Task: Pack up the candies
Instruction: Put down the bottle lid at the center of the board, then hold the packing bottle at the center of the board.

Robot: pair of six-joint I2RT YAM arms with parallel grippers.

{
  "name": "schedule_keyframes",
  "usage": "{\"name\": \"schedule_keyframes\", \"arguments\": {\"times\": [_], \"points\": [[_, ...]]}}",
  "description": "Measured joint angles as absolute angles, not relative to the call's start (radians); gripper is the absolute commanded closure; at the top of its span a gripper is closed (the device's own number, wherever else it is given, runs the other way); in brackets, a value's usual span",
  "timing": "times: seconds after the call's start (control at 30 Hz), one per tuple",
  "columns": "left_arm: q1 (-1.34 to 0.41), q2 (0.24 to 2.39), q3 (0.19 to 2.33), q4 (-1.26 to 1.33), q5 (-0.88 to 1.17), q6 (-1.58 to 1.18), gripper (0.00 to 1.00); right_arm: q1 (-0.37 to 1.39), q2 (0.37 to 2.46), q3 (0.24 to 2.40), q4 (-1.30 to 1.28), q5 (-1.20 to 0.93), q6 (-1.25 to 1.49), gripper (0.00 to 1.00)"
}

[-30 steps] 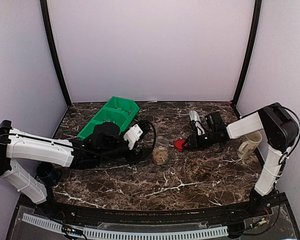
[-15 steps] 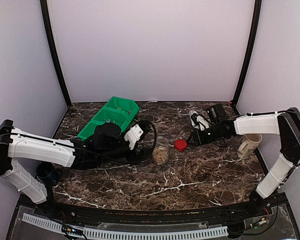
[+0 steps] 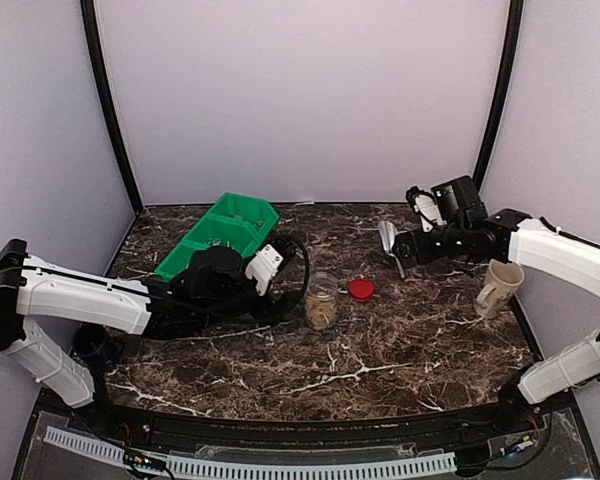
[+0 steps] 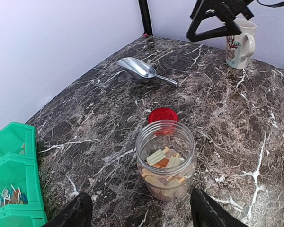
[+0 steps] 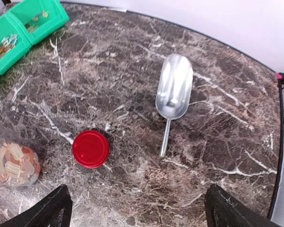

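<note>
A clear jar (image 3: 321,298) stands mid-table, about half full of candies (image 4: 165,165), tan, orange and pale green. More candies (image 4: 9,195) lie in the green bin. My left gripper (image 4: 141,213) is open, held above the table just short of the jar and not touching it. The red lid (image 3: 360,289) lies flat on the marble just right of the jar. My right gripper (image 5: 142,210) is open and empty. It hangs above the table, right of the lid and over the bare marble near the scoop's handle.
A metal scoop (image 3: 388,238) lies empty behind the lid, its handle toward the front. A cream mug (image 3: 498,287) stands at the right edge. The green divided bin (image 3: 220,235) sits at the back left, beside my left arm.
My right gripper let go of the red lid, opened wide and drew back up and to the right. The lid now rests on the table. My left jaws widened slightly.
</note>
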State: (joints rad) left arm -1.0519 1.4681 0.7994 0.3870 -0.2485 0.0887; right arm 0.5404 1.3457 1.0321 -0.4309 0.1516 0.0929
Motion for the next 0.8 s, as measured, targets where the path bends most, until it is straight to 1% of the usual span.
{"name": "schedule_keyframes", "arguments": {"times": [0.03, 0.1, 0.13, 0.23, 0.37, 0.43, 0.6, 0.8], "points": [[-1.052, 1.468, 0.799, 0.387, -0.261, 0.082, 0.21, 0.540, 1.319, 1.027, -0.429, 0.170, 0.093, 0.02], [-1.052, 1.469, 0.800, 0.387, -0.288, 0.064, 0.07, 0.540, 1.257, 1.000, -0.409, 0.193, 0.110, 0.02], [-1.052, 1.470, 0.800, 0.385, -0.300, 0.060, 0.02, 0.540, 1.226, 0.985, -0.400, 0.205, 0.124, 0.02], [-1.051, 1.474, 0.803, 0.377, -0.327, 0.027, 0.01, 0.527, 1.145, 0.939, -0.370, 0.212, 0.165, 0.02], [-1.050, 1.493, 0.806, 0.373, -0.339, -0.006, 0.01, 0.514, 1.151, 0.935, -0.352, 0.188, 0.171, 0.02], [-1.050, 1.517, 0.815, 0.369, -0.339, -0.019, 0.01, 0.513, 1.193, 0.943, -0.360, 0.177, 0.168, 0.02], [-1.043, 1.569, 0.808, 0.405, -0.300, -0.038, 0.01, 0.519, 1.377, 1.015, -0.415, 0.168, 0.155, 0.02], [-0.992, 1.577, 0.707, 0.553, -0.147, -0.064, 0.01, 0.549, 1.494, 1.068, -0.459, 0.170, 0.151, 0.02]]}}
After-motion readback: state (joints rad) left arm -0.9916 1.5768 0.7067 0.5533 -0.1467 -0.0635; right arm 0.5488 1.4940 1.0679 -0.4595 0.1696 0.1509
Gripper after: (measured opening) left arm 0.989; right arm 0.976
